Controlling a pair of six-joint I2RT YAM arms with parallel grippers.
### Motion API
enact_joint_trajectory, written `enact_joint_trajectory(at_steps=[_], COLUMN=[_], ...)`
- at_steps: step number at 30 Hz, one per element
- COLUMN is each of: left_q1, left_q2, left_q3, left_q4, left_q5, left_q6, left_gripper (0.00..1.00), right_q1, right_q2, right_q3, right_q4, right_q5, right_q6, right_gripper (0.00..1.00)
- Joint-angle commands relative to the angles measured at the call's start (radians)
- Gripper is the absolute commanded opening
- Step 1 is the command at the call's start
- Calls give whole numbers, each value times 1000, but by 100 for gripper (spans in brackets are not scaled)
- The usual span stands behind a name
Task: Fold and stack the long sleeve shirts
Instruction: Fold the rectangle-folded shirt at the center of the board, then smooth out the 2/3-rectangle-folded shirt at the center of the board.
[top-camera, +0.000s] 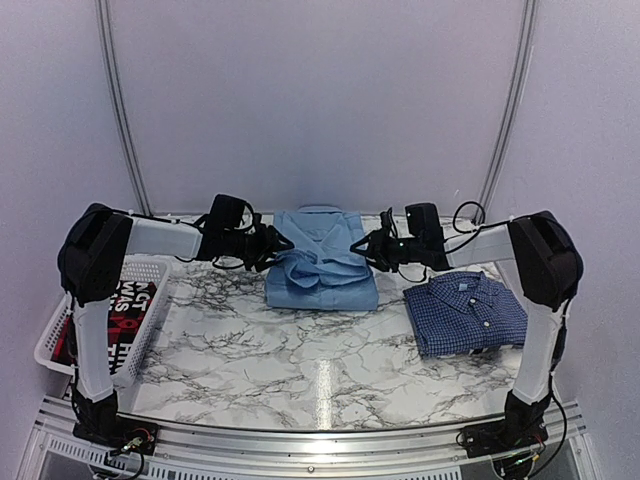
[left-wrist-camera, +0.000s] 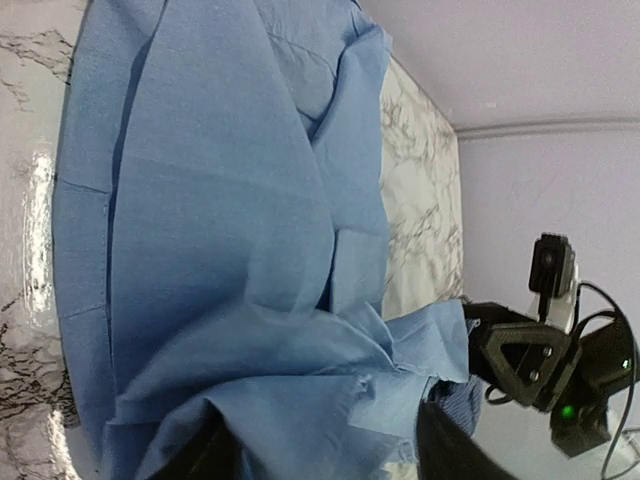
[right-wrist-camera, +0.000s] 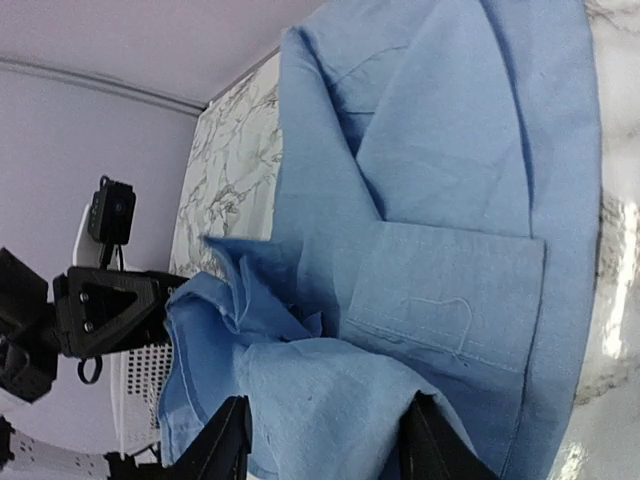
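The light blue shirt lies partly folded at the back middle of the marble table, collar to the far side. My left gripper is at its left edge and my right gripper at its right edge, facing each other. In the left wrist view the jaws stand wide apart with a bunched fold of light blue cloth between and over them. The right wrist view shows the same: jaws apart, with cloth heaped between them. The dark blue checked shirt lies folded at the right.
A white basket stands at the table's left edge and holds a red-and-black garment. Pale walls close in the back and both sides. A metal rail runs along the near edge.
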Motion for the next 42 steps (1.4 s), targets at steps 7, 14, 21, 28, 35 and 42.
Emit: enact_joint_trajectory(at_steps=[7, 14, 21, 28, 35, 42], left_q1=[15, 16, -18, -95, -137, -151], left_q2=[-120, -176, -209, -160, -150, -155], left_q3=[-28, -77, -181, -222, -327, -389], left_q4=[-76, -91, -50, -8, 7, 8], left_q5=[-67, -98, -107, -98, -111, -119], left_q6=[148, 182, 175, 137, 108, 97], left_gripper=[93, 92, 51, 19, 7, 5], right_q1=[10, 20, 74, 185, 228, 260], right_q2=[-84, -89, -134, -94, -72, -103], right_q3=[23, 51, 54, 45, -29, -131], right_q4=[-137, -211, -259, -285, -290, -263], right_q5=[65, 148, 248, 321, 343, 350], right_q6=[-209, -283, -327, -317, -307, -270], right_gripper=[69, 76, 74, 51, 41, 39])
